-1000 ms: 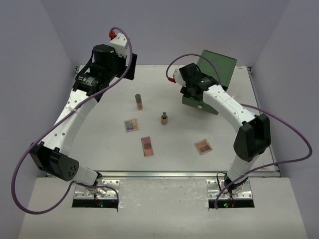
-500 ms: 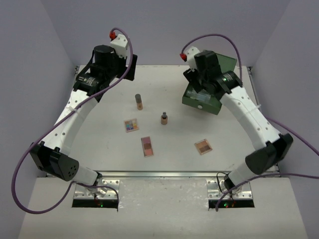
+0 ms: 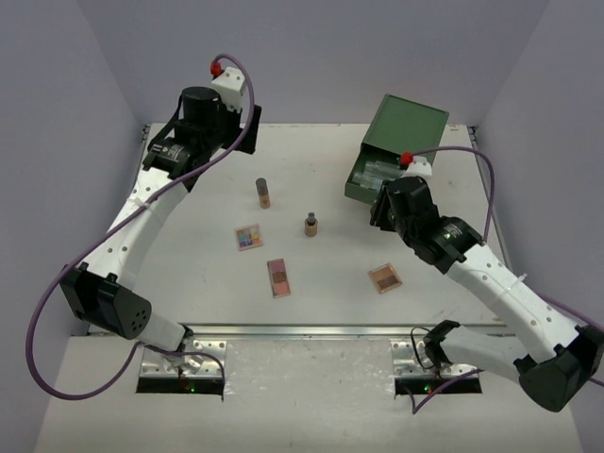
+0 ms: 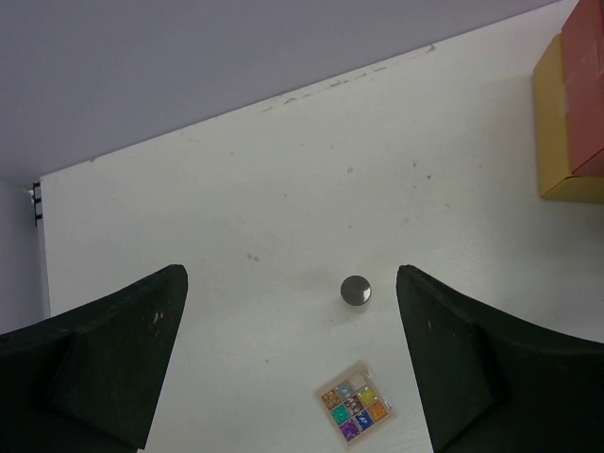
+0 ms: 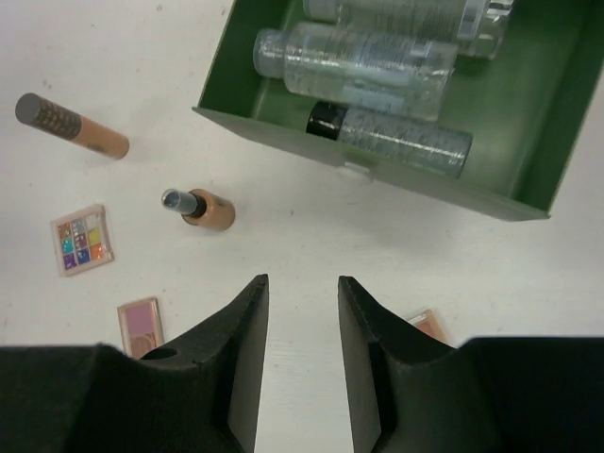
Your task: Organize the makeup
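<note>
Top view: on the white surface (image 3: 189, 255), makeup stands and lies in a loose group.
- Tall tan tube (image 3: 263, 193), upright.
- Short brown bottle (image 3: 310, 225), upright, right of the tube.
- Multicolour palette (image 3: 249, 236), flat, just near-side of the tube.
- Pink palette (image 3: 278, 277) and brown palette (image 3: 384, 277), flat, toward the near edge and well apart.
- Green drawer (image 3: 361, 194), pulled out of the green box (image 3: 411, 123) at far right.

Left wrist view: left claw (image 4: 291, 283) released, fingers spread wide, nothing between. Below it are the tube's cap and the multicolour palette. A red and yellow box (image 4: 566, 123) sits at the right edge.

Right wrist view: right claw (image 5: 302, 283) released, narrow gap, empty, above bare surface just outside the drawer front. Three clear bottles (image 5: 363, 71) lie on their sides in the drawer.
</note>
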`<state>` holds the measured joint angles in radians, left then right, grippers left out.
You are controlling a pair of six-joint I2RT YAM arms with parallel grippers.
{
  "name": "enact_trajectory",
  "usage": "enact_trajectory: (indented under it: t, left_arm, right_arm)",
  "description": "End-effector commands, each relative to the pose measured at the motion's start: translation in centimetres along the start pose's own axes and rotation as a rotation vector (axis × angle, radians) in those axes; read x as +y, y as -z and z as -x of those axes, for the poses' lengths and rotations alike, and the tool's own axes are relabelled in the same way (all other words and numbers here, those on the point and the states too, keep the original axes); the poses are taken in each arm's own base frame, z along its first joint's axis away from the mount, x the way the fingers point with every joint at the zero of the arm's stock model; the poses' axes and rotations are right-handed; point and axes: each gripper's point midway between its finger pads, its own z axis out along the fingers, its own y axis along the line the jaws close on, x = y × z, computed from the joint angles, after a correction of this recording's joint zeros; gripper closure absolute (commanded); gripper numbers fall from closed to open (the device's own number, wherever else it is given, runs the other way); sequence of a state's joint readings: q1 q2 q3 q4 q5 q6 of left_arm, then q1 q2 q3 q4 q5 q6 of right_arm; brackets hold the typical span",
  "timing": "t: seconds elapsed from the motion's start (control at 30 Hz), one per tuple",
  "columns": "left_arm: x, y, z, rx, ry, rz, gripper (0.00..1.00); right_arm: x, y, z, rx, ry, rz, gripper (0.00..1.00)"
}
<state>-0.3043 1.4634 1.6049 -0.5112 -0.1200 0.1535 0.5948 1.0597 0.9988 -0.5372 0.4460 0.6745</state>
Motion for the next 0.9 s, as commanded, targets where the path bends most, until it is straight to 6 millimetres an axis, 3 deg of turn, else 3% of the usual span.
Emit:
enact_trajectory:
  t: [0.0,0.1,0.17,0.43,0.6,0.87]
  left_arm:
    - [0.9,-0.3,0.9,-0.039,0.011,0.025,0.09]
    - [1.0,-0.2,0.9,-0.039,0.013,0.028,0.09]
    - [1.1,-0.1,0.7,-0.038,0.009,0.032,0.09]
    - [1.4,-0.4,0.3,-0.031,0.008,0.043,0.08]
    - [1.8,-0.5,0.0,-0.026,-0.003,0.062,0.07]
    - [2.5,-0.4,-0.5,-0.019,-0.019,0.085,0.05]
  right_arm:
    - [0.5,-1.6,-0.7,-0.035,-0.155,-0.028,0.63]
    - [-0.5,-3.2,-2.5,-0.028,-0.165,-0.086,0.62]
    - [-1.3,-4.2,-2.6,-0.054,-0.165,-0.143,0.62]
    - [-3.6,-7.0,-0.7,-0.135,-0.247,-0.295,0.59]
    - [-3.4,-8.7,0.2,-0.14,-0.261,-0.299,0.59]
    - [-5.1,-9.7,3.0,-0.193,-0.327,-0.363,0.59]
